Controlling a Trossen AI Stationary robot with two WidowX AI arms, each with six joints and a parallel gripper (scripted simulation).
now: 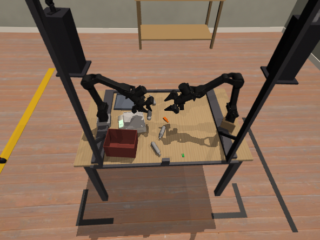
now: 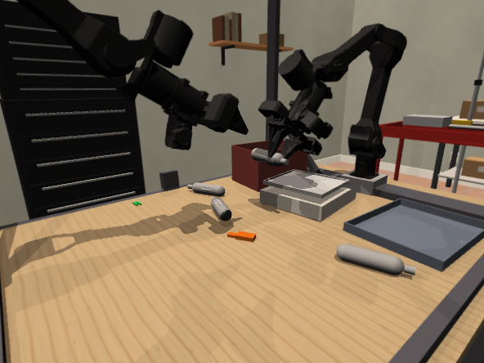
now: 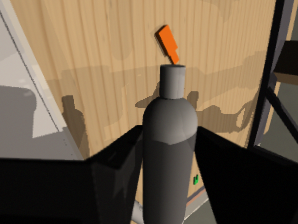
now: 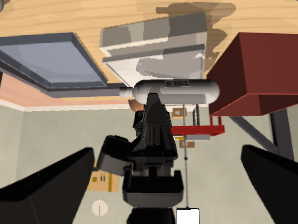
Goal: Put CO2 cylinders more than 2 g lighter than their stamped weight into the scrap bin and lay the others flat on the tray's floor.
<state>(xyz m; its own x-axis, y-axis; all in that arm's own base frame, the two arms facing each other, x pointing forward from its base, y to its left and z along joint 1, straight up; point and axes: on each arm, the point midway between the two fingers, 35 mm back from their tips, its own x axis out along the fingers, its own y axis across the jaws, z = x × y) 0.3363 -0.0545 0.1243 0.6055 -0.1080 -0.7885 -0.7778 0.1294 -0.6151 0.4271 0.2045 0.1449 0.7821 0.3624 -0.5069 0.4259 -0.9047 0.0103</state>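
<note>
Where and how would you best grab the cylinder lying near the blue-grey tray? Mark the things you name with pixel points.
Probably around the middle of the cylinder's [image 1: 154, 101] [image 2: 369, 259] round body, from above, jaws closing across its long sides: it lies flat, and its narrow neck offers less to hold.

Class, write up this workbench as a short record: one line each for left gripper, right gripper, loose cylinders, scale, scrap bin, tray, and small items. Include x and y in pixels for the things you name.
left gripper: shut on a CO2 cylinder [image 1: 149, 115] [image 2: 267, 157] [image 3: 169, 150] [image 4: 177, 91], held in the air
right gripper [image 1: 171, 105]: open, nothing between its fingers
loose cylinders: three, lying on the table
scale [image 1: 132, 121] [image 2: 294, 202] [image 4: 155, 37]: nothing resting on its plate
scrap bin [image 1: 120, 150] [image 2: 247, 168] [image 4: 267, 102]: dark red, beside the scale
tray [image 2: 394, 246] [image 4: 90, 60]: blue-grey, no cylinder in it
small items: an orange piece [image 1: 165, 119] [image 2: 246, 236] [image 3: 167, 42], a green piece [image 1: 182, 155] [image 2: 136, 203] [image 3: 196, 179]
</note>
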